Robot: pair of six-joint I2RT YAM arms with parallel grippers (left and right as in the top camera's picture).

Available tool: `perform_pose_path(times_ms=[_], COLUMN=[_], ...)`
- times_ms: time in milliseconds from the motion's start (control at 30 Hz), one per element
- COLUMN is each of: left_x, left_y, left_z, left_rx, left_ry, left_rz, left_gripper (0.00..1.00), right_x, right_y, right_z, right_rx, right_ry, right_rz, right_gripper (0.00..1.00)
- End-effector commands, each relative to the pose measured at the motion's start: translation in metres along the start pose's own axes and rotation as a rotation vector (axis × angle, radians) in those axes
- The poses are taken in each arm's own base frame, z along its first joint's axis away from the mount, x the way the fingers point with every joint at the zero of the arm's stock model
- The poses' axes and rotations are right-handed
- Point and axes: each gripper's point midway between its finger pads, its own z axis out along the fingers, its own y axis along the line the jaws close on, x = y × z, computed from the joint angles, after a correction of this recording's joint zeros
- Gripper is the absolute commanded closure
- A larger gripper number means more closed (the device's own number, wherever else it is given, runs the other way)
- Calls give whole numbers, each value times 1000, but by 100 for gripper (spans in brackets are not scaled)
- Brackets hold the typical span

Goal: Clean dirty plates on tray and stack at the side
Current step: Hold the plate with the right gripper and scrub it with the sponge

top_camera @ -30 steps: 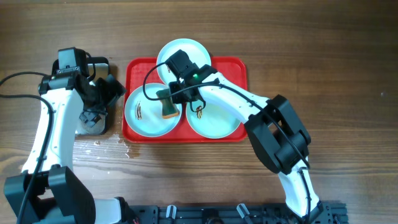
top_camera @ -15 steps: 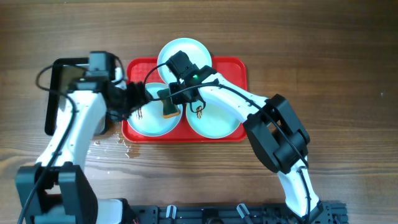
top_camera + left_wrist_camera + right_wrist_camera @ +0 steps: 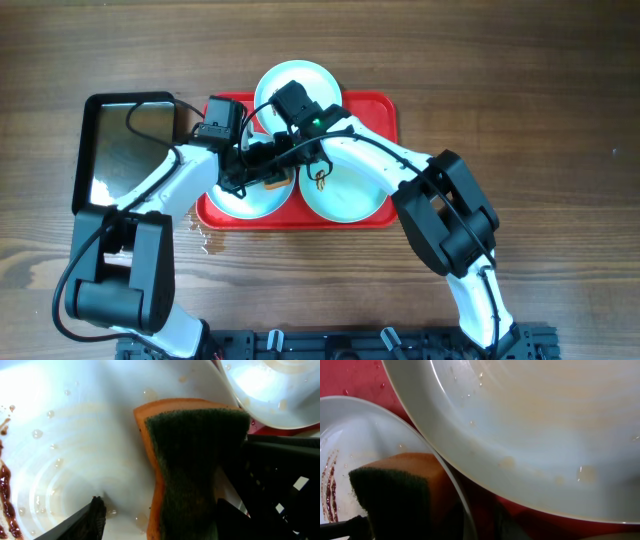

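Both grippers at one sponge (image 3: 192, 465) on the red tray (image 3: 375, 110).
Beside the right gripper (image 3: 280, 163): the orange sponge with dark green scouring face, lying on the wet left plate (image 3: 75, 435) near a brown smear (image 3: 5, 490). Spread to either side of it: left gripper (image 3: 160, 515) fingers, contact unclear. Far plate (image 3: 310, 75) and right plate (image 3: 355, 195) also inside the tray; black tray (image 3: 125, 150) just left of it.
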Motion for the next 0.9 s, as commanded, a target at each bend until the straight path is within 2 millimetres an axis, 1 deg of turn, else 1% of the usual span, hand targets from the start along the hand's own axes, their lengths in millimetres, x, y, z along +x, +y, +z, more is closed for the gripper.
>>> perform_pose_path(times_ms=[0,33,67,100,133,167,233,300,333,367,400,467,567,600,633,733,767,800,867], left_x=[1,0,-1,-2,-1,-1,0,-1,-3,-10,-13,-16,-17,-17,-16,-15,-15,-15,-17], left_y=[7,8,11,11,12,12,16,30,36,48,52,51,42,35,29,24,24,26,35], left_z=[6,6,6,7,7,6,6,1,-5,-19,-26,-37,-50,-50,-48,-44,-42,-42,-41], left_rx=[-45,-52,-68,-71,-72,-73,-91,-151,-173,-227,-241,-238,-211,-180,-147,-119,-122,-130,-177], left_ry=[-5,-10,-17,-18,-17,-15,-13,-18,-17,-31,-38,-49,-75,-75,-65,-50,-47,-48,-63], left_rz=[13,14,13,13,13,12,5,-66,-81,-105,-117,-125,-114,-107,-104,-103,-99,-100,-101], left_gripper=[44,50,53,60,77,87,96,96,96,96,96,96,96,56,24,20,16,14,14], right_x=[10,10,10,10,10,10,11,11,11,10,10,10,10,9,9,9,10,10,10], right_y=[2,2,2,2,2,2,2,2,2,2,2,2,2,3,3,4,6,6,6], right_z=[10,10,10,10,10,10,10,10,10,10,10,10,10,10,10,10,10,10,10], right_rx=[-10,-13,-12,-12,-12,-12,-12,-11,-11,-12,-12,-12,-12,-14,-16,-20,-33,-33,-32], right_ry=[32,33,33,34,34,34,35,35,35,34,33,33,32,30,27,30,35,36,36], right_rz=[2,2,2,2,2,2,2,2,1,2,2,1,1,1,1,1,1,2,1], right_gripper=[78,78,79,78,78,79,78,79,79,81,82,82,82,82,83,82,82,82,82])
